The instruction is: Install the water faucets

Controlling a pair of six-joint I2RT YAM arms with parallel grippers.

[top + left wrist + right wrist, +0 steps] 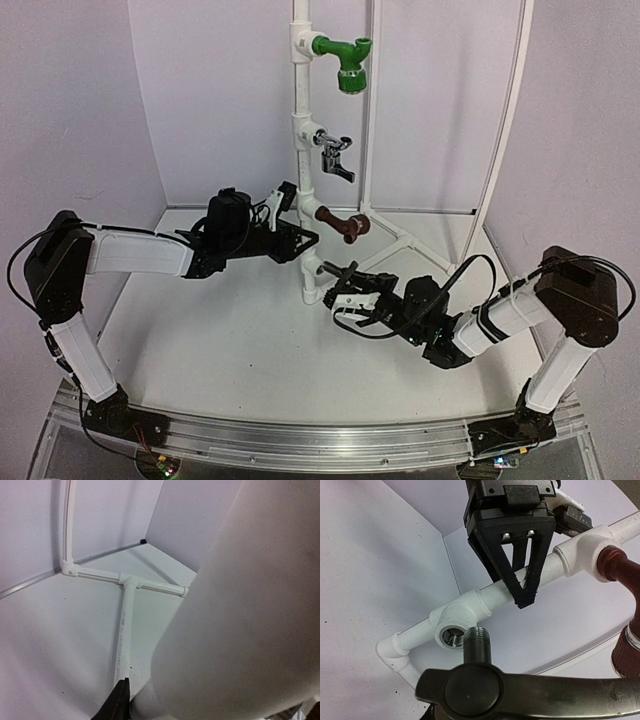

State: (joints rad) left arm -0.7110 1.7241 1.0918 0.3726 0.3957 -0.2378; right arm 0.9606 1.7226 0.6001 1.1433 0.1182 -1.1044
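Two robot arms work at a white table (230,350) walled in by pale panels. The left arm (140,252) stretches in from the left and the right arm (500,320) reaches in low from the right. They meet at a white pipe stand (300,130) that rises upright from the middle of the table.

The left gripper (297,222) is closing at the stand's upright pipe. The right wrist camera shows its black fingers (535,565) drawn to a point against the pipe, between the two lowest fittings. Its own camera sees little past a blurred white mass close to the lens, with the stand's base pipes beyond.

The right gripper (345,290) holds the dark grey faucet (470,690) low beside the stand, fingers closed around it. The faucet's threaded end (477,642) sits just beside the open socket of the lowest tee (451,636), not inside it.

Three others are already seated on the stand. The green faucet (347,62) is at the top, the silver faucet (337,155) is below it, and the brown faucet (345,225) is third down, just above the grippers.
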